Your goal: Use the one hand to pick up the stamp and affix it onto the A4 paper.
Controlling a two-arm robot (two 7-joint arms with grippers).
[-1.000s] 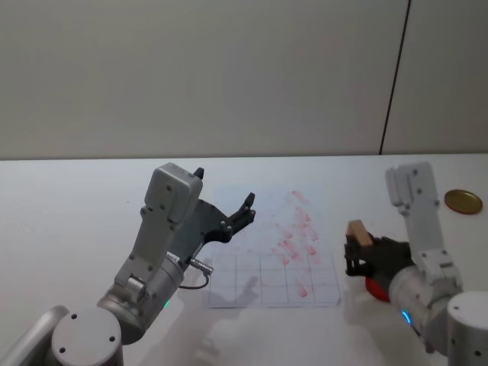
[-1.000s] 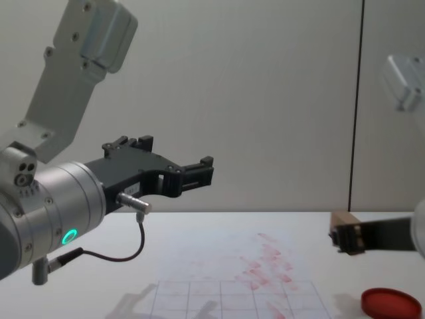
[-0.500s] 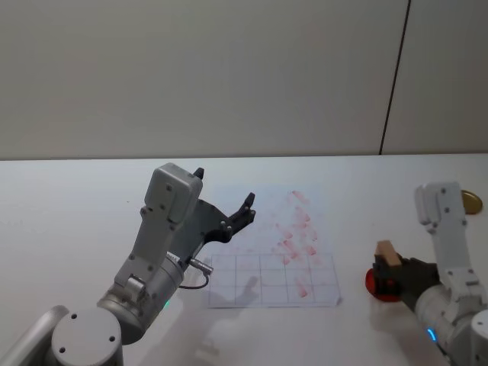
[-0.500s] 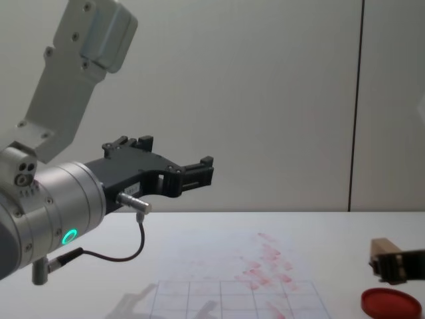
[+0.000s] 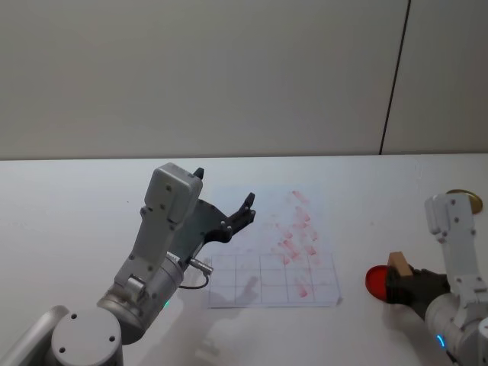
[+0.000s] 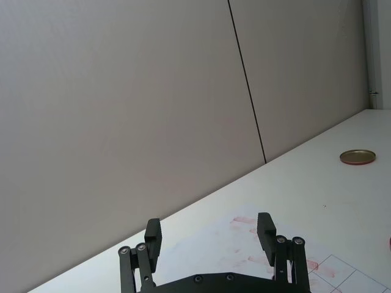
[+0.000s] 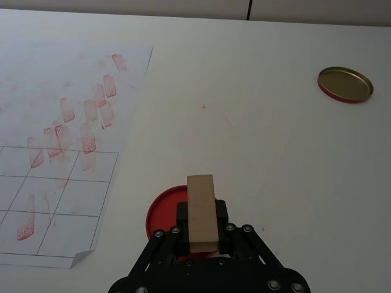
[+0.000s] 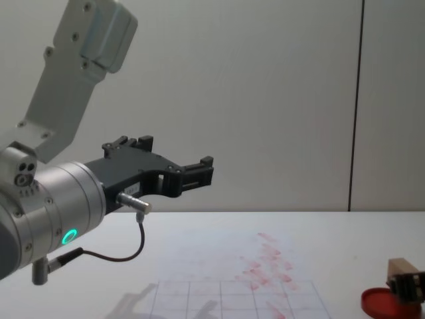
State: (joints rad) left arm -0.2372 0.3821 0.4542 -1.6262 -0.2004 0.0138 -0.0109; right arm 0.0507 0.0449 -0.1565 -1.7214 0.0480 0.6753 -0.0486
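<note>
Stamp gripped above the red ink pad, right of the paper

The right hand (image 5: 402, 284), on the arm with the blue-lit ring, is closed on the stamp (image 5: 397, 266), its two black fingers clamped on the lower part of the light wooden block. In the right wrist view the stamp (image 7: 201, 212) stands lengthwise between the fingers, and the round red ink pad (image 7: 166, 213) lies directly behind and beneath it; whether the block's lower face touches the pad cannot be told. In the chest view the stamp (image 8: 402, 268) sits at the lower right edge, just beside the ink pad (image 8: 377, 300) and over its right part.

The A4 paper (image 5: 267, 290) lies flat on the white table (image 5: 69, 206), left of the ink pad (image 5: 375, 281) and apart from it. Red smudges run in a diagonal band across its right half, and faint grid lines cover the near part; the near corner on the pad's side curls up a little in the right wrist view. The stamp is not over the sheet.

The left hand (image 5: 225, 204), on the arm with the green-lit ring, hangs raised above the left part of the paper with its fingers spread wide and nothing between them.

A round golden lid (image 5: 465, 197) rests on the table far to the right, well apart from the pad
</note>
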